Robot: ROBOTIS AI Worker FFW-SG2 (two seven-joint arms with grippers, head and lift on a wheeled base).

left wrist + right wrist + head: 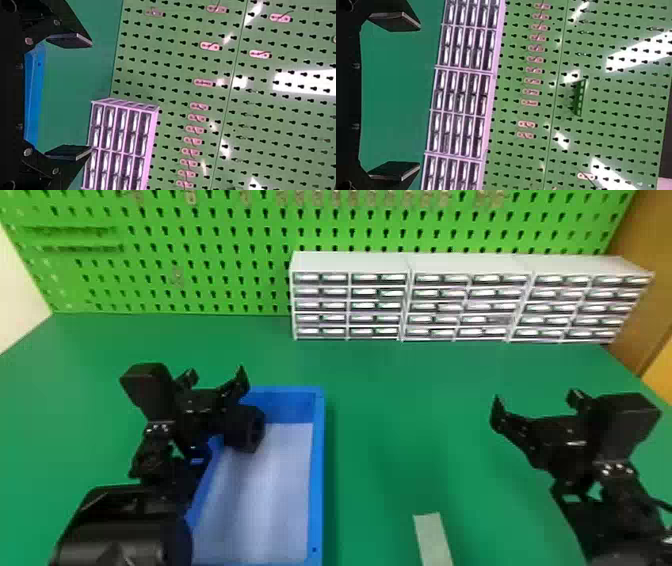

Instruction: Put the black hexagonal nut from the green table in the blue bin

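Left gripper (217, 374) spread; black nut (245, 429) below, in bin (318, 470).

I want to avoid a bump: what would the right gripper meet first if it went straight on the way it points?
Probably the white drawer cabinets ahead of the right gripper, in front of the green pegboard. Its height is hard to judge, so it might pass over them.
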